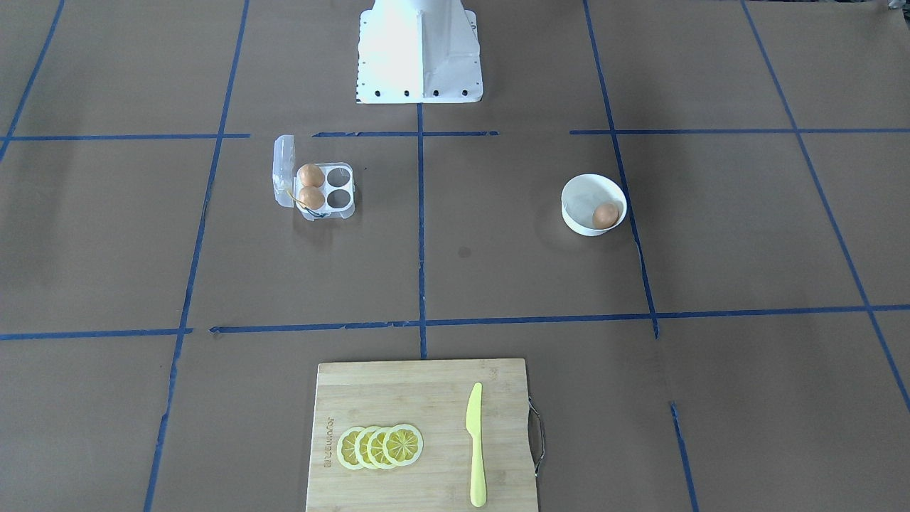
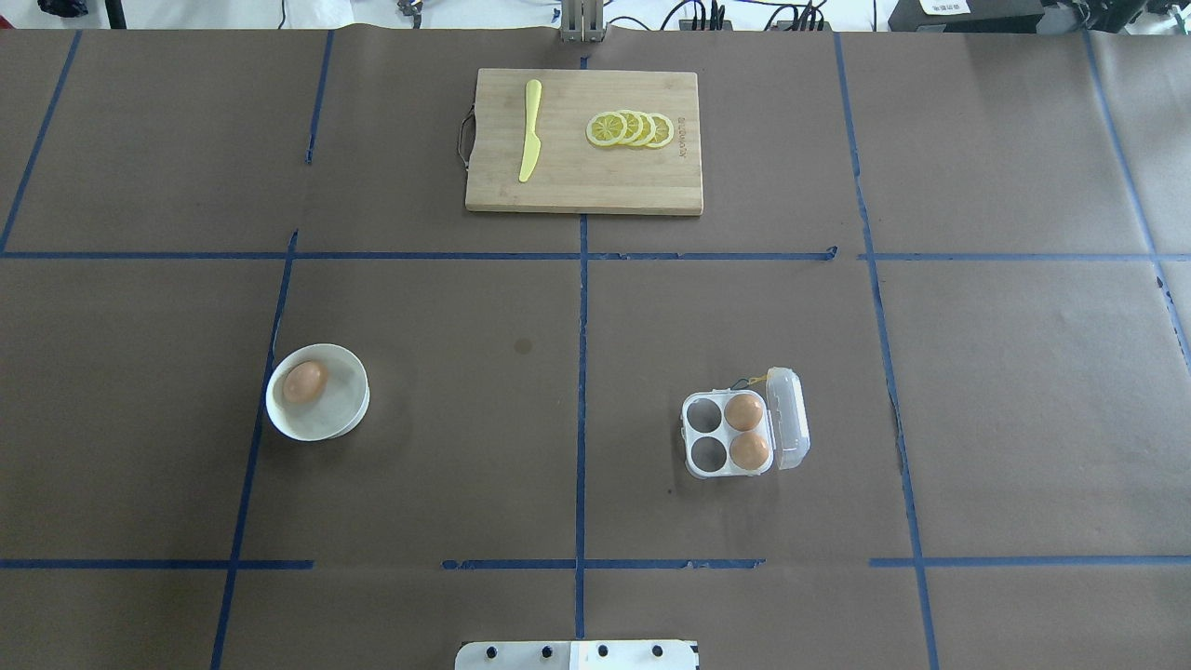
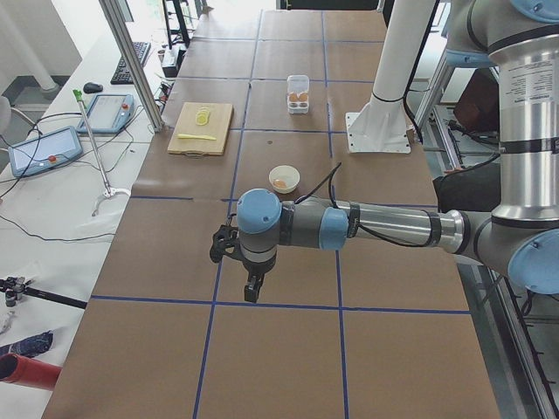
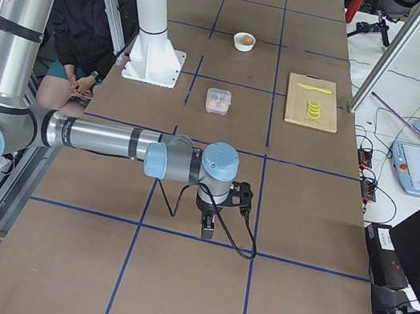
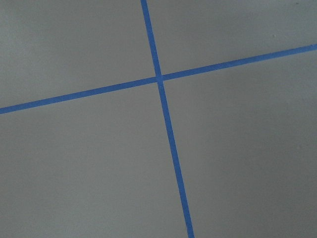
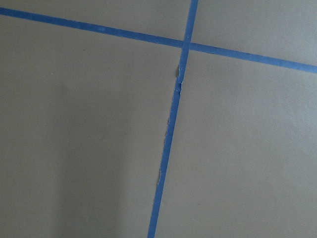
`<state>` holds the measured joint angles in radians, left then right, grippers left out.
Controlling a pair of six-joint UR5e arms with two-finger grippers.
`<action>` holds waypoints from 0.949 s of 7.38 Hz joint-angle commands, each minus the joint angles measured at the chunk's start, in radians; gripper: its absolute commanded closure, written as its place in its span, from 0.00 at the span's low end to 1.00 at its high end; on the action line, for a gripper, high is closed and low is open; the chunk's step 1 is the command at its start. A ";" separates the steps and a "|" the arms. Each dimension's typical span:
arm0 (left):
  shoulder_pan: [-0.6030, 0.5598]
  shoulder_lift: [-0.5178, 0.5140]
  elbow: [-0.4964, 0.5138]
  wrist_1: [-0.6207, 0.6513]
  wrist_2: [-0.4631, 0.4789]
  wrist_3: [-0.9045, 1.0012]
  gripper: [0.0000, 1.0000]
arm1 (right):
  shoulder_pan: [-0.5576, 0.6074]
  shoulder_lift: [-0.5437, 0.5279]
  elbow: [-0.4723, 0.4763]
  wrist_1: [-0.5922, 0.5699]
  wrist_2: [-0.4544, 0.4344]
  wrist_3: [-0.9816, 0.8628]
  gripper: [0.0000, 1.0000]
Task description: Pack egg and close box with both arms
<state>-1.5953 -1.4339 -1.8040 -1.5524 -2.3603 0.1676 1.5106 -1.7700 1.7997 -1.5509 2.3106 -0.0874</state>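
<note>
Table [image 2: 558,372] | L gripper [image 3: 251,295] & R gripper [image 4: 207,228] hung raised at its ends, open/closed can't tell | bowl [image 2: 340,409] sat at 9 o'clock of box [image 2: 690,435] (overhead), L gripper judged nearer | lid [image 2: 791,430] open at 3 o'clock, empty cups [image 2: 704,453] at 9 | egg [image 2: 304,381] lay in bowl, long axis approx 2–8 o'clock.

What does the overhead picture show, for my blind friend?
An open clear plastic egg carton, right, holds two tan-brown eggs; a third egg lies in a round white bowl, left. Beyond sits a wooden cutting board with yellow knife and lemon slices.
</note>
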 commanded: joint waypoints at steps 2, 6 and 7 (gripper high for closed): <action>0.000 -0.003 0.012 -0.017 0.000 -0.002 0.00 | -0.001 -0.002 0.000 0.000 0.001 -0.002 0.00; 0.000 -0.003 0.014 -0.104 0.000 0.000 0.00 | -0.001 0.000 -0.003 -0.005 0.009 0.011 0.00; 0.001 -0.005 0.026 -0.173 0.001 -0.003 0.00 | -0.001 0.007 0.007 0.002 0.009 0.012 0.00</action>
<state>-1.5947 -1.4380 -1.7899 -1.6468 -2.3599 0.1667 1.5096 -1.7686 1.7988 -1.5525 2.3173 -0.0775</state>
